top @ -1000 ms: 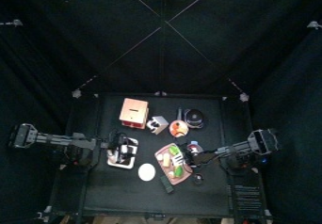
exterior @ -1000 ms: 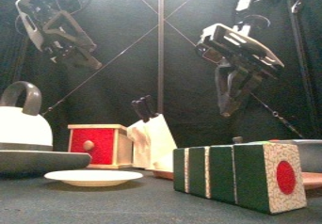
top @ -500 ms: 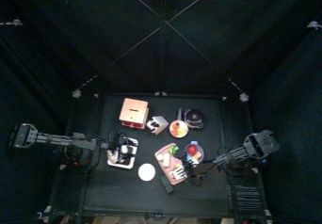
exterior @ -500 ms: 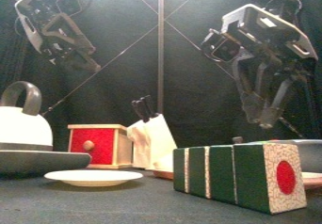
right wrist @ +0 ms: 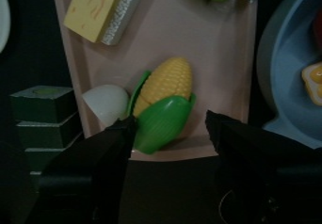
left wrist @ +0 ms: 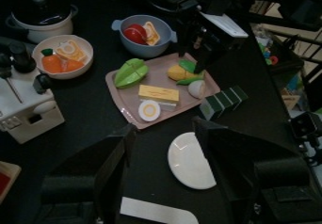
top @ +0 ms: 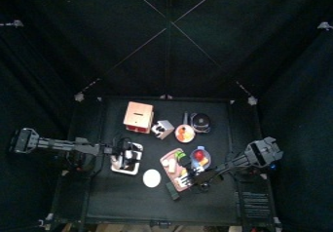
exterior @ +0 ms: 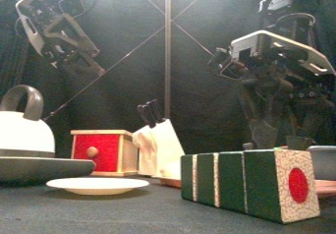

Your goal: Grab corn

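Note:
The corn (right wrist: 170, 85) is a yellow cob with a green husk (right wrist: 161, 126), lying on a pink tray (right wrist: 214, 49). My right gripper (right wrist: 168, 124) is open and hangs right above the cob's husk end, one jaw on each side, without touching it. In the front view it (exterior: 282, 132) hangs low behind a green striped block (exterior: 250, 184). In the left wrist view the corn (left wrist: 184, 74) lies on the tray (left wrist: 149, 108) under the right arm. My left gripper (left wrist: 168, 138) is open and empty, resting at the table's left (top: 81, 154).
A white egg (right wrist: 104, 101), a yellow block (right wrist: 101, 11) and a green leaf (left wrist: 131, 72) share the tray. A blue bowl (right wrist: 299, 68) lies beside it. A white plate (left wrist: 195, 159), kettle (exterior: 20, 120), red box (exterior: 102, 149) and knife block (exterior: 160, 145) stand around.
My right arm has swung toward the table's front and lowered over the tray; in the front view its gripper moved right and down. The left arm has not moved.

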{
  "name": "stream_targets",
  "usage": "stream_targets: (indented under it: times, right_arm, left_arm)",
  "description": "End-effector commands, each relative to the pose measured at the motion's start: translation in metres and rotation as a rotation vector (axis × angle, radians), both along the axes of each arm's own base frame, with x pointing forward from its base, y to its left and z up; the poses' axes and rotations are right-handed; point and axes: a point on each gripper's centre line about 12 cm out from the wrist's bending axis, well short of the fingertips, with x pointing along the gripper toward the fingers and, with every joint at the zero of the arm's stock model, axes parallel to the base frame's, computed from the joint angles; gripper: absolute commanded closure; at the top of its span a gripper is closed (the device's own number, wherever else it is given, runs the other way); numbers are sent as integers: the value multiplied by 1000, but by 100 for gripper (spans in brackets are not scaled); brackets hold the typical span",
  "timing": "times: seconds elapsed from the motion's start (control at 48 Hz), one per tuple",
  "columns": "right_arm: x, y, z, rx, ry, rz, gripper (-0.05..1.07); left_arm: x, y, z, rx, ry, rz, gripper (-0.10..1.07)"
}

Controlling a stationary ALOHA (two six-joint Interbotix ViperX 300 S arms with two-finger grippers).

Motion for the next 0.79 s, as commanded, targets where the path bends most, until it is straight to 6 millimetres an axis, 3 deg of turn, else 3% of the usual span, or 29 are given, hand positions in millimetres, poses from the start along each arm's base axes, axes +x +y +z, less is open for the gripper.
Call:
stream_targets:
  times: [0.0,0.292,0.625,0.771]
  right_arm:
    - [6,1,10,12,-38,5,10]
    - [6,2,2,27,-51,16,15]
    - [1,1,-6,41,-61,25,41]
    - [2,2,7,39,-98,39,42]
  left_arm:
    - [2,0,6,0,-23,1,9]
    - [2,0,6,1,-21,-1,9]
    - [2,0,6,1,-21,-1,9]
    - [2,0,6,3,-23,-1,9]
